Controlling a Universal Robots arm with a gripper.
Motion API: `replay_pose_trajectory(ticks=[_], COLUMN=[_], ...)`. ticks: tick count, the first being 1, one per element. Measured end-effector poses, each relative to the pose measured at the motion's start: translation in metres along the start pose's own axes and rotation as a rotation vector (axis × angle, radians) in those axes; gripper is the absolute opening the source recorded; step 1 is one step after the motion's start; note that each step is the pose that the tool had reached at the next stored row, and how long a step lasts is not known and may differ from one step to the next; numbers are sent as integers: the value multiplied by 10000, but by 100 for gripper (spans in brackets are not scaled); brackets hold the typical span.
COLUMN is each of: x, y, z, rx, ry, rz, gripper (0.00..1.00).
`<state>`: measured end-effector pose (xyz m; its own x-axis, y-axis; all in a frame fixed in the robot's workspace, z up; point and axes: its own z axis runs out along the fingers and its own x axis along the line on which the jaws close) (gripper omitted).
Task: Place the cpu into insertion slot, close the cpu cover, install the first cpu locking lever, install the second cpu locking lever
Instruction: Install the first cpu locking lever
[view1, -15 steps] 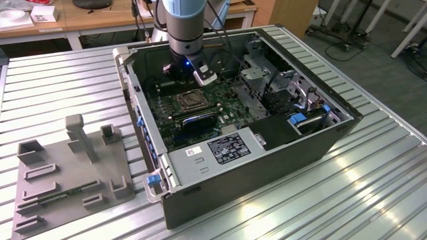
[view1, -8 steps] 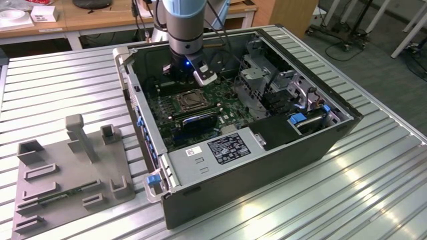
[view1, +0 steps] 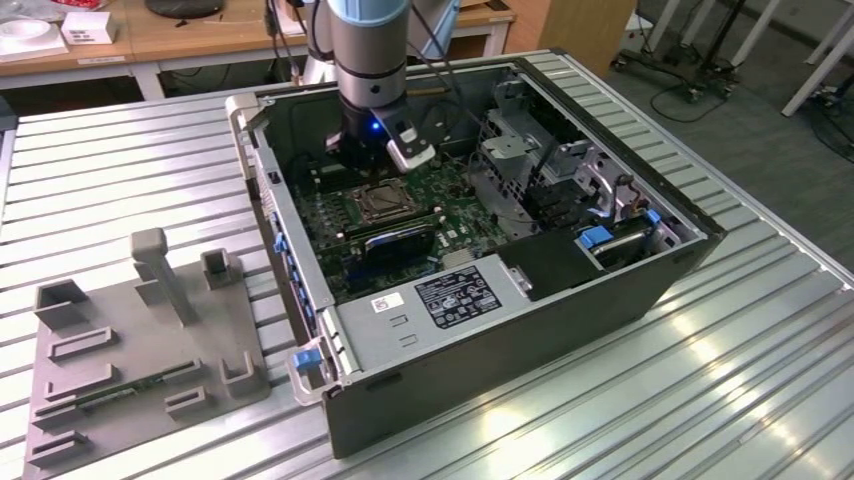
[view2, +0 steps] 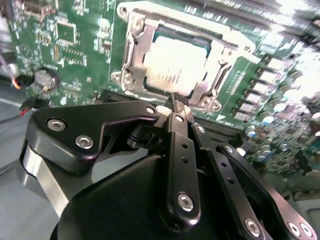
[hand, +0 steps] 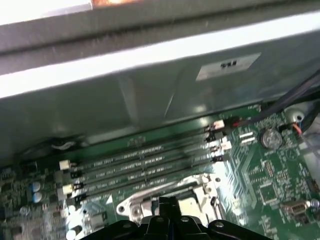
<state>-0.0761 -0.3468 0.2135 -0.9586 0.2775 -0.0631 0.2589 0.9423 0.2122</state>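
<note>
In the second wrist view, the cpu (view2: 172, 67) lies seated in the socket at upper centre with the cpu cover (view2: 134, 50) closed around it, the gripper (view2: 176, 102) clenched empty just above its edge, so lever work appears to remain.

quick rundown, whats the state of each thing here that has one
cpu: seated flat in the socket, metal top showing
cpu cover: closed down flat around the cpu
gripper: jaws shut, holding nothing, tips just beside the socket edge
computer case: lying on its side, side panel off, motherboard exposed
memory slots: empty
</note>
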Motion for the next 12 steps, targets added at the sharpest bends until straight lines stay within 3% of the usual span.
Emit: replay_pose_trajectory(ticks=[2,12], x=[0,-14], y=[0,4], z=[0,2], rx=[188,204], ry=[10,7], rz=[-12,-14], gripper=[11,11])
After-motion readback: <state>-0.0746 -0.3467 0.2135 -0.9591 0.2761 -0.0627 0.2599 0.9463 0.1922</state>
